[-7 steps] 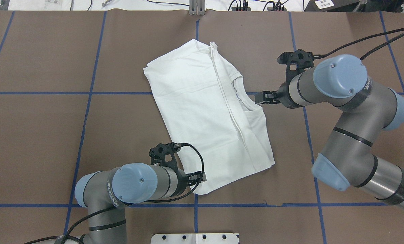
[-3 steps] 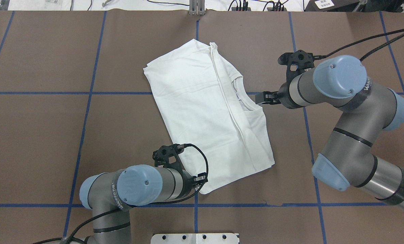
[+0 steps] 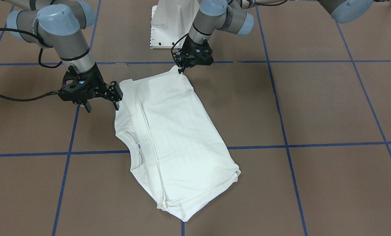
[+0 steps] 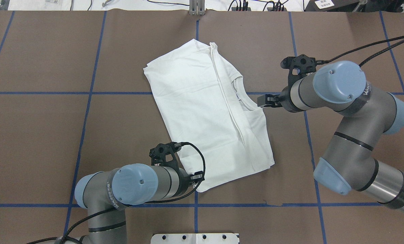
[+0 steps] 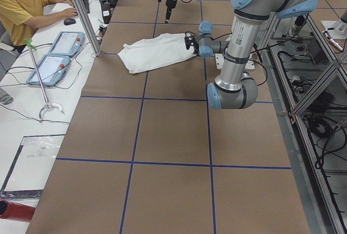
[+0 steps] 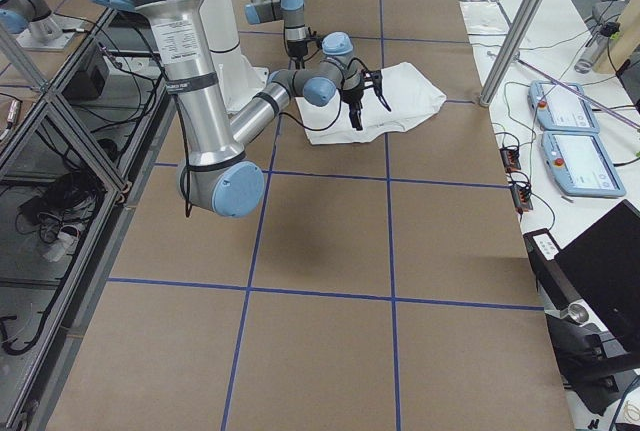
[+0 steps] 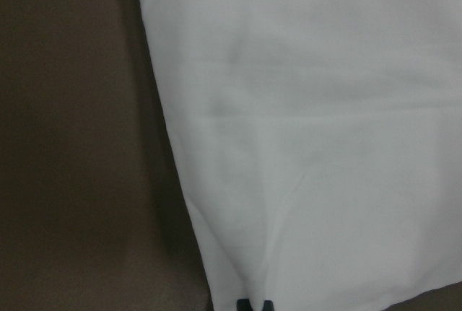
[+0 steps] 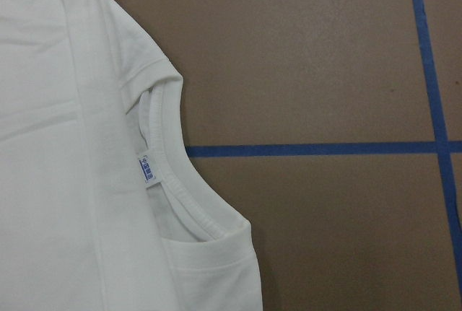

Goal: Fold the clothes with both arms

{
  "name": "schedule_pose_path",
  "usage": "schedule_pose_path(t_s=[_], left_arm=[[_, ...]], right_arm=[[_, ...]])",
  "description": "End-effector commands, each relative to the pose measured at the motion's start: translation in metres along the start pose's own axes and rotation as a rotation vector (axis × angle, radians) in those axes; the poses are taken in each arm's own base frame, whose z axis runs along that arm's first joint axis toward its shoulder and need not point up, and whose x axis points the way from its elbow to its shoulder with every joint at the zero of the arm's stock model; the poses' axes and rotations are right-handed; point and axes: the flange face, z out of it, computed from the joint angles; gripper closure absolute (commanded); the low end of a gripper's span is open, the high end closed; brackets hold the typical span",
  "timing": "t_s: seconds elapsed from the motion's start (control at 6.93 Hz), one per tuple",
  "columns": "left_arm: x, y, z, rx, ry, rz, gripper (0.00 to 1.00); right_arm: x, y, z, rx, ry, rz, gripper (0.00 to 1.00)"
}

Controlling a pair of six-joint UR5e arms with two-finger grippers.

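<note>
T-shirt corner in left gripper — right gripper beside collar

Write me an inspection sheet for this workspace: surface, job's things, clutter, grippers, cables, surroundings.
Surface: brown table marked with blue tape lines.
Job's things: white T-shirt, partly folded and lying diagonally, with its collar on the right arm's side.
Clutter: nothing seen.
Grippers: left gripper appears pinched on the shirt's near corner. Right gripper is open at the shirt's edge near the collar, holding nothing.
Cables: black cable arcs off the right wrist. A second cable loops above the shirt by the left wrist.
Surroundings: white pedestal; a seated person at a side desk with two control panels.
</note>
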Motion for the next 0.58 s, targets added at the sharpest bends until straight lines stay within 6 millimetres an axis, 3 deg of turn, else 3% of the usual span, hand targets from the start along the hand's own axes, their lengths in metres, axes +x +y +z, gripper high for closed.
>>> schedule_pose_path(t_s=[0.0, 0.14, 0.43], left_arm=[[-0.030, -0.008, -0.037, 0.008, 0.011, 0.077, 1.00], [-0.031, -0.009, -0.036, 0.011, 0.008, 0.076, 1.00], [-0.031, -0.009, -0.036, 0.011, 0.009, 0.076, 1.00]], right_arm=[[-0.034, 0.056, 0.011, 0.045, -0.003, 0.139, 0.00], [-0.046, 0.094, 0.025, 0.057, 0.009, 0.208, 0.00], [-0.039, 0.128, 0.040, 0.042, 0.042, 0.289, 0.01]])
